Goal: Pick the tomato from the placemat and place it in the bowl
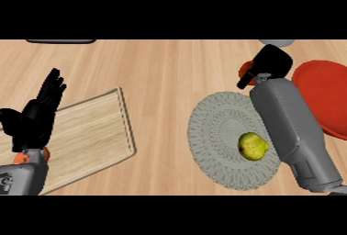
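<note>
Right hand [270, 62] is curled round something red, likely the tomato [248, 80], above the grey placemat [217, 137] beside the red bowl [325, 92]. Carry step; next: move over bowl, release. Yellow-green fruit [253, 146] sits on placemat. Left hand [37, 114] rests open, lower left.

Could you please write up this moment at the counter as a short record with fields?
surface: wooden counter
placemat: round, grey, woven
on placemat: yellow-green round fruit, next to the right forearm
bowl: red, right of the placemat, partly hidden by the forearm
right hand: beyond the placemat, near the bowl's left rim; curled round something red, likely the tomato
left hand: open, fingers up, resting at the left edge
other: wooden board at left
</note>
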